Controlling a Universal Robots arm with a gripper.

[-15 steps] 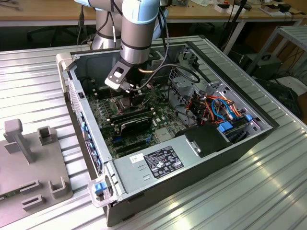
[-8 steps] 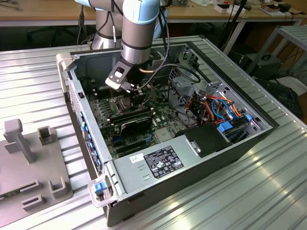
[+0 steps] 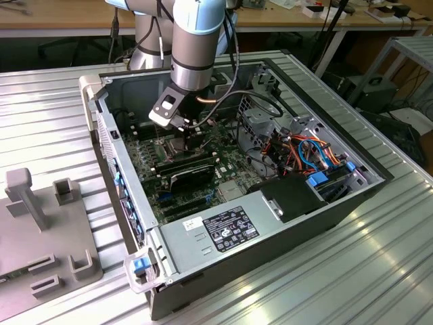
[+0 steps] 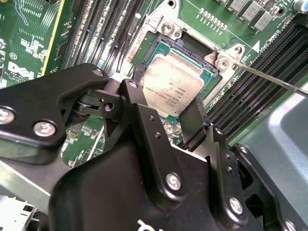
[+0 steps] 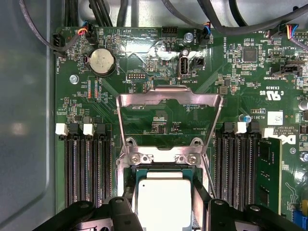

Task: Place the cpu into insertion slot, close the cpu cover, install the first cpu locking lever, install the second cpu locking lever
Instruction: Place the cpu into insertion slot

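My gripper [image 4: 169, 92] reaches down into the open computer case over the motherboard [image 3: 179, 132]. Its two black fingers [image 4: 196, 118] flank the cpu [image 4: 175, 79], a square chip with a dull silvery face, and press on its opposite edges. The chip sits at the insertion slot [image 4: 188, 44], whose dark frame shows around its far edge; whether it rests fully inside, I cannot tell. In the first wrist view the cpu [image 5: 163, 197] lies just below the cpu cover [image 5: 169, 98], which stands swung open on its hinge. A thin locking lever [image 4: 276, 83] runs beside the socket.
Long black memory slots [image 5: 86, 168] line both sides of the socket, and one green memory stick [image 5: 268, 173] is fitted. Cables and a drive cage [image 3: 318, 152] fill the case's right in the exterior view. A grey fixture [image 3: 40, 223] sits outside on the left.
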